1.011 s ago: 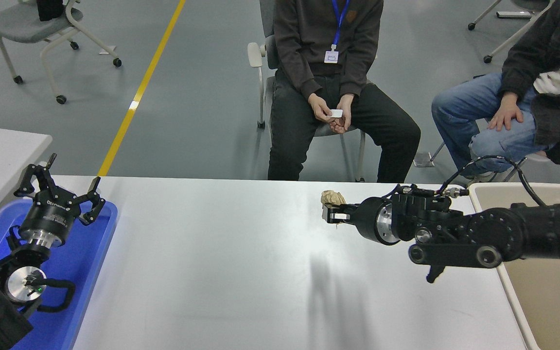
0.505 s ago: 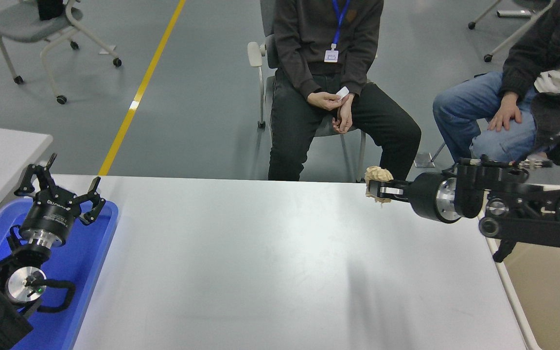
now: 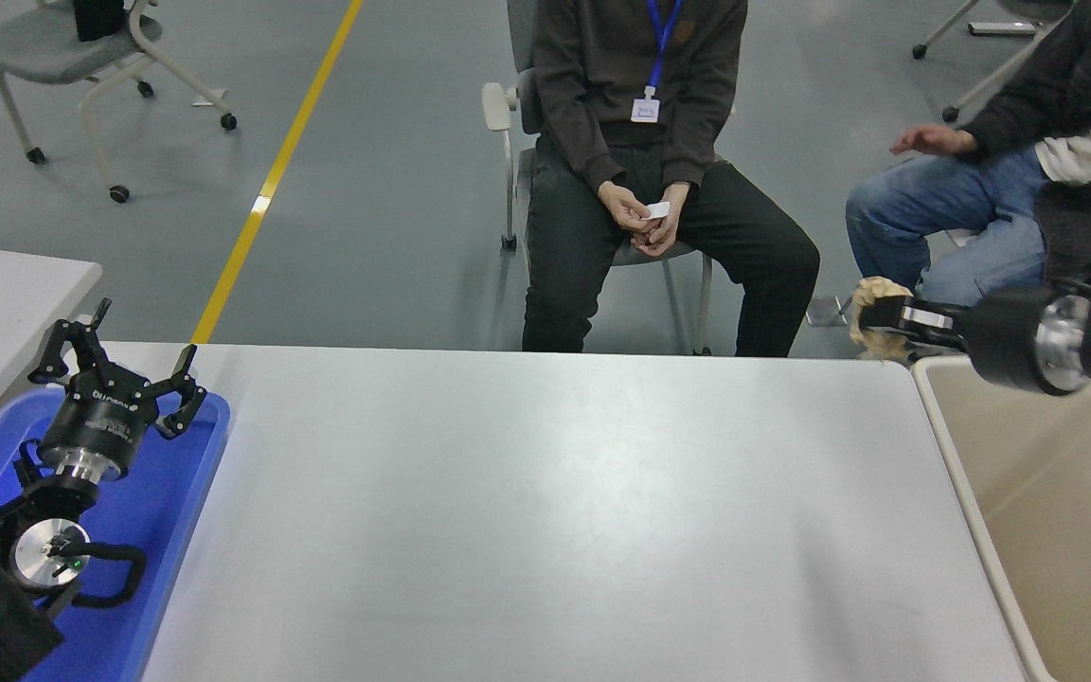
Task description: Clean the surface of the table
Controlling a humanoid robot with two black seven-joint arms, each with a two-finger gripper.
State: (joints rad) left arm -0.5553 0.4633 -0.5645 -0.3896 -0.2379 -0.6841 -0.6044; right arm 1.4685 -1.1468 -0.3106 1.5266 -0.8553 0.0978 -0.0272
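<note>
Your left gripper (image 3: 119, 374) is matte black, with thin jointed fingers (image 3: 187, 390), faint white lettering on its round body and a silver ring beneath. Lower down, a silver disc carries a green light and a looping black cable. Your right gripper (image 3: 877, 317) is black too, behind a silver wrist ring.

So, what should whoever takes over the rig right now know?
Right gripper: shut on a crumpled paper wad, held in the air near the far corner of the beige bin.
Left gripper: open, parked over the blue tray.
Table: nothing else shows on it.
Done: wad lifted off the table.
Left: probably bring it over the bin and release.
</note>
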